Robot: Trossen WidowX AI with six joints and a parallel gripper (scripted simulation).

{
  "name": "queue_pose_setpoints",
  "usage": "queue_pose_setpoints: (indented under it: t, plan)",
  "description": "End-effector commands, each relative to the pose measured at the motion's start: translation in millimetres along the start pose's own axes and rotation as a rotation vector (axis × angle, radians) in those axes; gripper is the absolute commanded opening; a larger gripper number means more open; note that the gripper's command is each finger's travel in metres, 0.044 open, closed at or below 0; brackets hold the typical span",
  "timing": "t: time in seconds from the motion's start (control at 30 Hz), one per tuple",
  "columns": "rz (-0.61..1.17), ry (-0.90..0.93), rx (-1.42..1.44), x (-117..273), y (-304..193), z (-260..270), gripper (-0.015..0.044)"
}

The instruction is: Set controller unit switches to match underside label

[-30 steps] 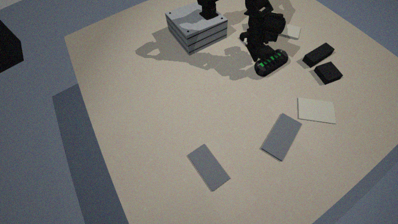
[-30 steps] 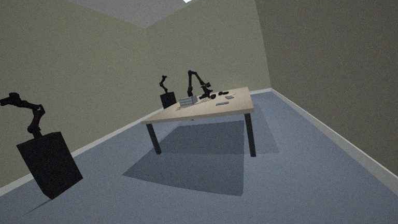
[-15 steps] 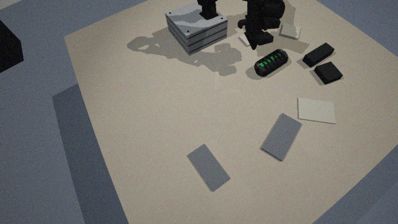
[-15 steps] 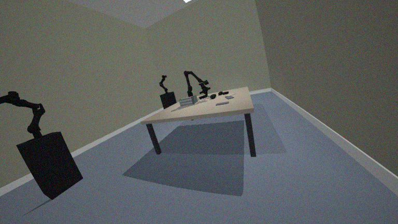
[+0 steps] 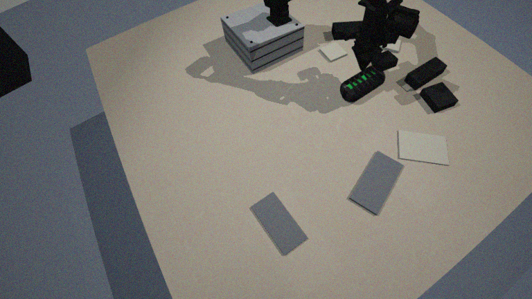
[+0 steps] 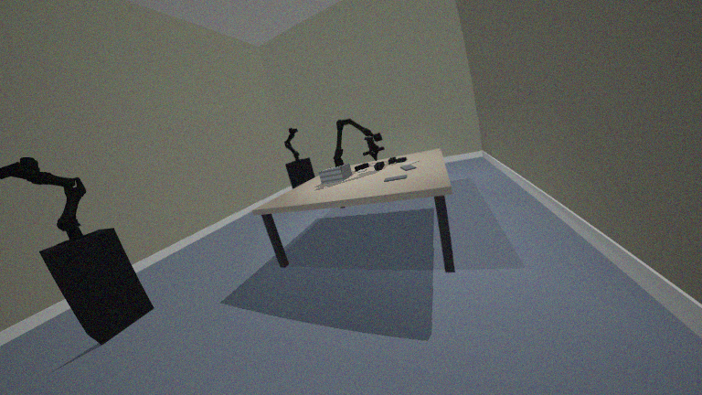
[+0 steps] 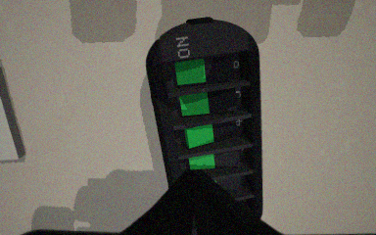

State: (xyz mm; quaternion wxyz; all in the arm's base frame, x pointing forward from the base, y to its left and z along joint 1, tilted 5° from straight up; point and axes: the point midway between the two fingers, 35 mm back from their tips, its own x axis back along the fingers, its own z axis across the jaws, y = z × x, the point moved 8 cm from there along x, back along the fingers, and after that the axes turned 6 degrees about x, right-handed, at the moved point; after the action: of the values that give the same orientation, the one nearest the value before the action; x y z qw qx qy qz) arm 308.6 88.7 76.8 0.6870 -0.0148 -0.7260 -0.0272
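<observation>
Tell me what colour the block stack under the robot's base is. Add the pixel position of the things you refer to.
Light grey block stack [image 5: 276, 52], with dark lines between layers; top view shows best.

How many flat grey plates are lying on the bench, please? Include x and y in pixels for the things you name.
2. In the top view, the lower plate [image 5: 279, 223] [image 6: 395, 178] lies near the bottom; the upper plate [image 5: 376, 183] [image 6: 408, 166] lies farther up and to the right. The arm hides no other.

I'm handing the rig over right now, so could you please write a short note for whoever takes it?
Claw: shut, nothing held, over the controller unit.
Unit: on the bench, switches facing up, near two black blocks.
Done: cannot confirm any setting; the underside label is out of sight.
Left: check switches against the label, leave unit on its base, withdraw claw.
</observation>
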Motion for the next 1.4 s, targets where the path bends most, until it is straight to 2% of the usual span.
queue_pose_setpoints:
  t: [0.0,0.77,1.37]
  plan:
    - [-0.007,0.067,0.032,-2.6,9.4,-19.8,0.0000]
    - [-0.065,0.368,0.171,-23.5,48.9,-104.6,0.0000]
    - [-0.067,0.376,0.174,-24.2,49.9,-106.7,0.0000]
